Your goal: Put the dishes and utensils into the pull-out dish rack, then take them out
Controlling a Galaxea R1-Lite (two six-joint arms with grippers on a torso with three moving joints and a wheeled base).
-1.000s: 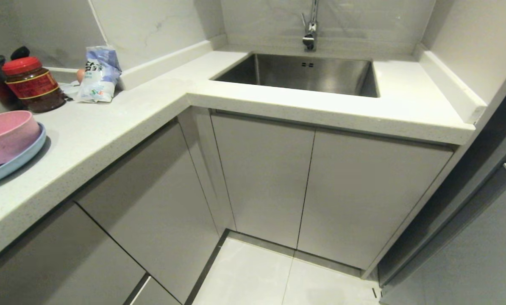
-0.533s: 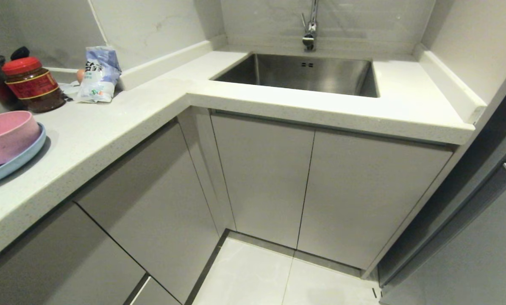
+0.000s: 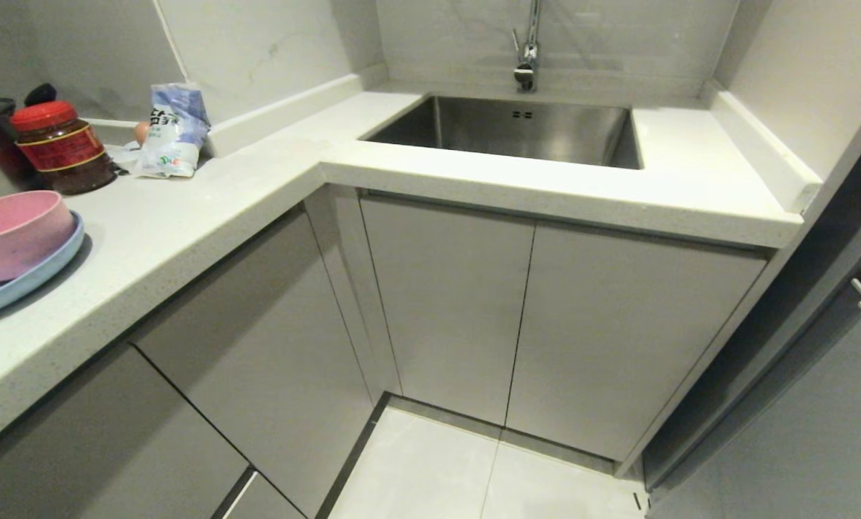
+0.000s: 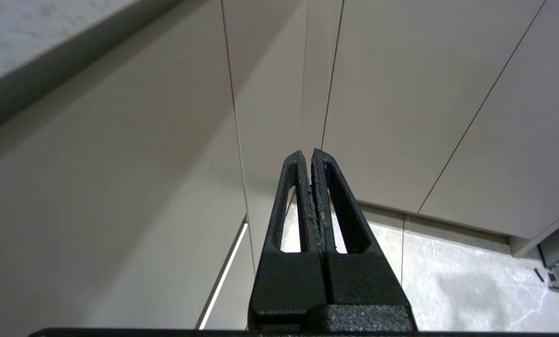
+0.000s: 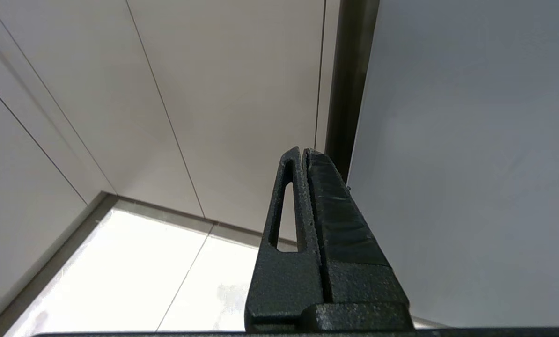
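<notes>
Head view: L-shaped white tabletop [image 3: 185, 209] is seen wrapping a corner. Pink bowl [image 3: 14, 234] is noted at approx. 9 o'clock, at the frame edge, seated on the light-blue plate [image 3: 37, 277]; both rest on the tabletop, plate partly cut off by the frame. Chopsticks, fork and pull-out rack are not identified in any view. Red-lidded jar [image 3: 63, 148] is recorded at 10 o'clock, just behind the bowl; a blue-white packet [image 3: 171, 133] lies beside the jar, nearer the wall. Steel sink [image 3: 517, 130] w/ faucet [image 3: 526, 47] is set at 12 o'clock. Double cabinet doors [image 3: 531, 331] below the sink are observed closed. Pale floor tiles [image 3: 474, 476] are seen at 6 o'clock.

Neither arm is seen in head view. Left claw [image 4: 312, 157] is seen in its wrist view w/ fingers pressed together, nothing held, pointed at cabinet fronts above the floor. Right claw [image 5: 304, 154] is likewise seen w/ fingers together, empty, near a dark vertical gap [image 5: 352, 84] beside a grey panel.
</notes>
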